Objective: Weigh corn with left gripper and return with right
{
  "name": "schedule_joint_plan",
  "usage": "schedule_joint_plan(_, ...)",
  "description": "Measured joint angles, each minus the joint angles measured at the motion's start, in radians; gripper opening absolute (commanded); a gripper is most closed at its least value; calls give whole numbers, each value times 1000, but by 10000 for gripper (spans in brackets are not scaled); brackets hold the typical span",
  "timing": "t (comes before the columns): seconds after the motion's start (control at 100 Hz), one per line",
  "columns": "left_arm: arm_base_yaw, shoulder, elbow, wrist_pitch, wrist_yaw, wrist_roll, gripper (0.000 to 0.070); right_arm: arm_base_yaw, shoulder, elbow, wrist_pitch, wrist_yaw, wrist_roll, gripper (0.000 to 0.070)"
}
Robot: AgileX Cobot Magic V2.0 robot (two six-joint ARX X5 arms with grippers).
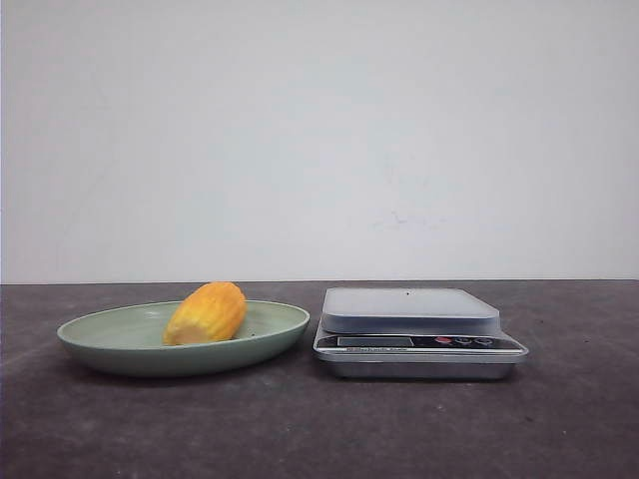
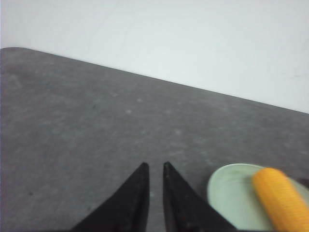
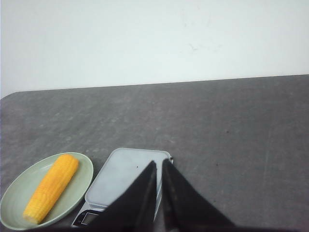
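Both claws, left claw [image 2: 155, 166] and right claw [image 3: 159, 163], nearly pinched together, hold nothing; corn [image 1: 206, 312] lies on plate [image 1: 100, 339].

You have open air above the shallow pale green plate [image 1: 270, 334], and the stubby yellow-orange corn cob [image 1: 207, 312] lying in it is reachable from overhead. Just to its right, the flat silver kitchen scale [image 1: 419, 344] sits close beside the plate's rim, leaving only a narrow gap between them. The scale's platform top is bare. The dark grey tabletop [image 1: 559, 419] to the right of the scale and in front of both items is open for your approach.
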Motion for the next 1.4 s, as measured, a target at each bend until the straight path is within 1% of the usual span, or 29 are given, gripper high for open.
schedule_joint_plan(0.14,35,0,-67,35,0,3,19,0,0,0,0,1,0,12)
schedule_joint_plan(0.34,54,0,-100,26,7,18,19,0,0,0,0,1,0,12)
schedule_joint_plan(0.57,59,-1,-101,29,41,34,19,0,0,0,0,0,0,12)
schedule_joint_plan(1.4,59,-1,-101,29,42,38,19,0,0,0,0,1,-5,12)
